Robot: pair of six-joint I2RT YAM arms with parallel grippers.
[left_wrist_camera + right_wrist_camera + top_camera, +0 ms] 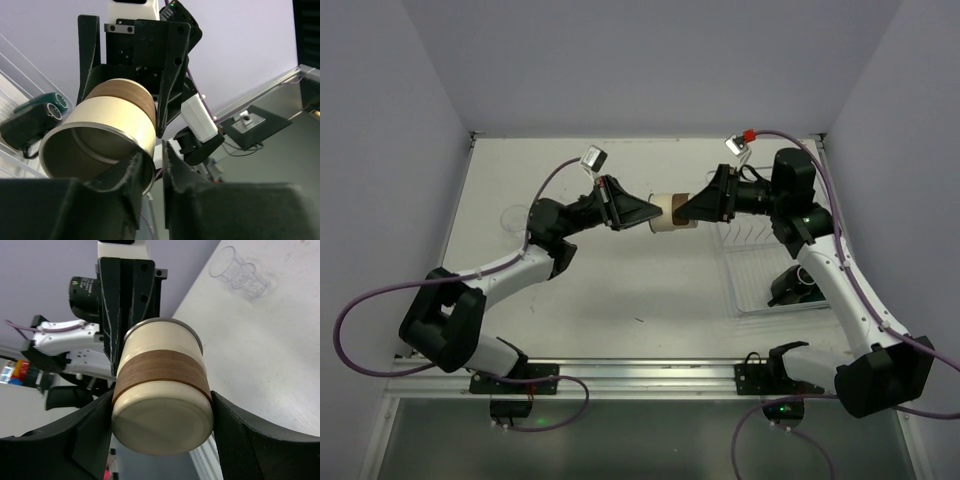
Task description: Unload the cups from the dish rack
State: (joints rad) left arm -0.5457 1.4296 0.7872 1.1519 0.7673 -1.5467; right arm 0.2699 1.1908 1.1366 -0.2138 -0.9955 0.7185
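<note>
Right wrist view: right hand (162, 407) clamps the cup (161, 365) by its base; likely stiff, slick. Left hand (156, 162) straddles the rim, grip unclear.

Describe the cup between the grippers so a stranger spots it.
Above the middle of the table, the left gripper and right gripper meet. The cream cup lies sideways between them. Its brown band sets it apart from the clear glass and dark mug.

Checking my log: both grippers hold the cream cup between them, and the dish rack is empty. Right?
Not empty: the top view shows a dark mug in the dish rack. The left gripper and right gripper do hold the cream cup.
</note>
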